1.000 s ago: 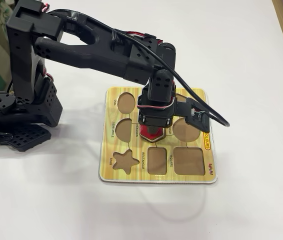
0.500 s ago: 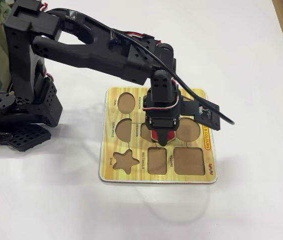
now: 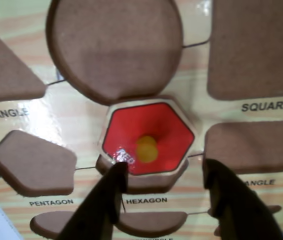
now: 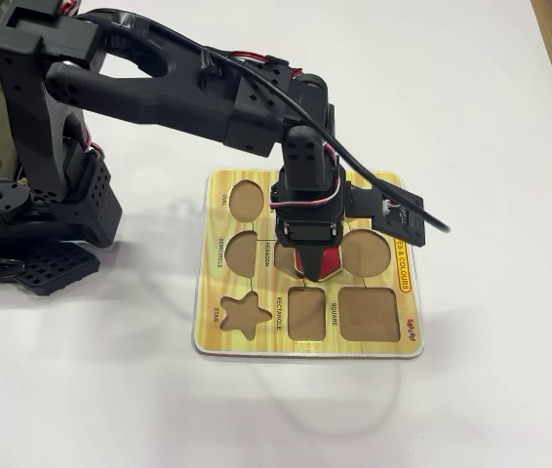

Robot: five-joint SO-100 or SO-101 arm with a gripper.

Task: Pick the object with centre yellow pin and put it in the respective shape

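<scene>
A red hexagon piece [image 3: 149,137] with a yellow pin [image 3: 146,148] at its centre lies over the hexagon recess [image 3: 144,183] of the wooden shape board [image 3: 84,117], shifted slightly up from it so the recess's lower edge shows. My gripper [image 3: 164,172] is open. Its dark fingers stand at the piece's lower left corner and off its lower right side, the right one clear of it. In the fixed view the gripper [image 4: 317,268] points down at the board's [image 4: 219,336] middle, with the red piece [image 4: 323,261] showing between the fingers.
Empty recesses surround the piece: circle [image 3: 114,45], square [image 3: 256,45], triangle [image 3: 6,70], pentagon [image 3: 31,162], rectangle [image 3: 254,145], semicircle [image 3: 151,222]. The fixed view also shows a star recess [image 4: 242,314]. The board lies on a white table, with the arm's base [image 4: 42,195] at the left.
</scene>
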